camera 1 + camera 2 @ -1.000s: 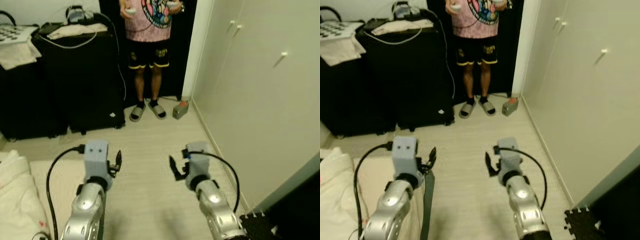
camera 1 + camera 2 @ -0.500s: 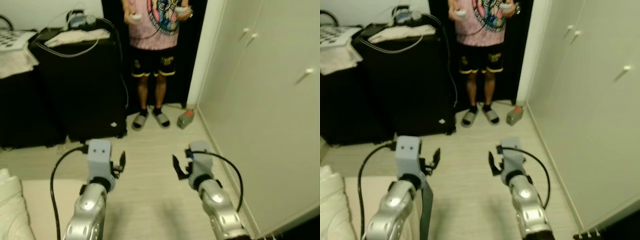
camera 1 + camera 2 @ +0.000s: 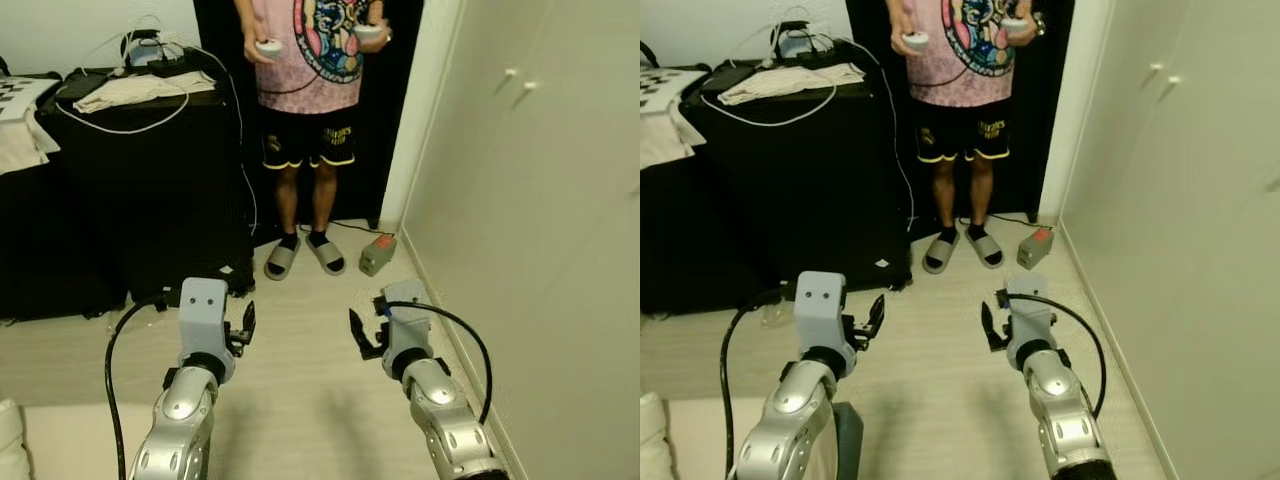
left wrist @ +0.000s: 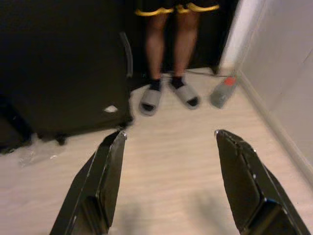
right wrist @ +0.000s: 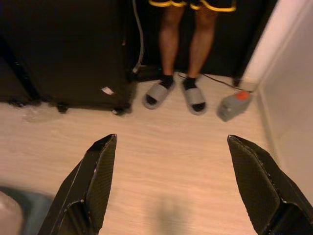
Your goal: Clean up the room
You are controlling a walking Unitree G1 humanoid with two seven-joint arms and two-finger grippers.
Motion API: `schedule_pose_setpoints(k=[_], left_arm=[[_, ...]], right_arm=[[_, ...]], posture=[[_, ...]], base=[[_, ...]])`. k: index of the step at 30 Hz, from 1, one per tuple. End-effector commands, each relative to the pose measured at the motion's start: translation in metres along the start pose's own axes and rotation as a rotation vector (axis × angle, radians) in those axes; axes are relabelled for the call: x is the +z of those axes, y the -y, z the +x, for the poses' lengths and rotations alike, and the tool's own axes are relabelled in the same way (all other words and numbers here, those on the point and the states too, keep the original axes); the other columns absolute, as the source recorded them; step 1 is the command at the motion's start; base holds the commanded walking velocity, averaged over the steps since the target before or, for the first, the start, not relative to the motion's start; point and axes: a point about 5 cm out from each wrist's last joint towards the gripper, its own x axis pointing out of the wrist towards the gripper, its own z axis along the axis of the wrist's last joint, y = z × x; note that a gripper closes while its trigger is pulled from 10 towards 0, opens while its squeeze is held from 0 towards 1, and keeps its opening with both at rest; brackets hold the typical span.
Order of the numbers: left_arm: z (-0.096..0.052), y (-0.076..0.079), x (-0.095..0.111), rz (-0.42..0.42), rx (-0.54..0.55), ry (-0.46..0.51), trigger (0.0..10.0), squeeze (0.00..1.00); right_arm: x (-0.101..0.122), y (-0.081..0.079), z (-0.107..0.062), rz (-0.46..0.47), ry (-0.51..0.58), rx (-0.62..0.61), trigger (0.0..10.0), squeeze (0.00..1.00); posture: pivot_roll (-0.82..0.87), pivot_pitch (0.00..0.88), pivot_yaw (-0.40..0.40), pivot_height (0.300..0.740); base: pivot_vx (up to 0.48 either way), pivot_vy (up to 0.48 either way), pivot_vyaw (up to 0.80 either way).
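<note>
- My left gripper (image 4: 166,181) is hovering over the pale floor (image 3: 300,330), fingers spread, grasping nothing; my right gripper (image 5: 178,183) likewise, released
- A person (image 3: 310,100) is standing at 12 o'clock, in grey slippers (image 3: 305,255); a small grey box (image 3: 377,254) is lying at 1 o'clock; a black suitcase (image 3: 150,190) is standing at 10 o'clock

Pale wood-grain floor (image 3: 300,330) with matt finish, brushed silver metal arms, glossy black gripper fingers (image 4: 105,181), matt black suitcase (image 3: 150,190), smooth white wardrobe doors (image 3: 540,200)
</note>
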Motion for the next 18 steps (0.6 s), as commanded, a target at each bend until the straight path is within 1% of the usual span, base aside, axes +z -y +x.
schedule_pose_setpoints(k=[1,18], left_arm=[[-0.0015,0.0016,-0.0003,0.008,-0.006,-0.003,10.0,0.0],[-0.0012,-0.0012,0.0005,0.011,-0.001,-0.004,10.0,0.0]], right_arm=[[-0.0051,0.0076,-0.0029,0.0,-0.021,-0.023,10.0,0.0],[-0.0048,0.0061,-0.0017,0.005,-0.023,-0.018,10.0,0.0]], posture=[[-0.06,0.121,0.005,0.74],[-0.06,0.127,0.005,0.74]], base=[[0.461,0.0,0.0],[0.458,0.0,0.0]])
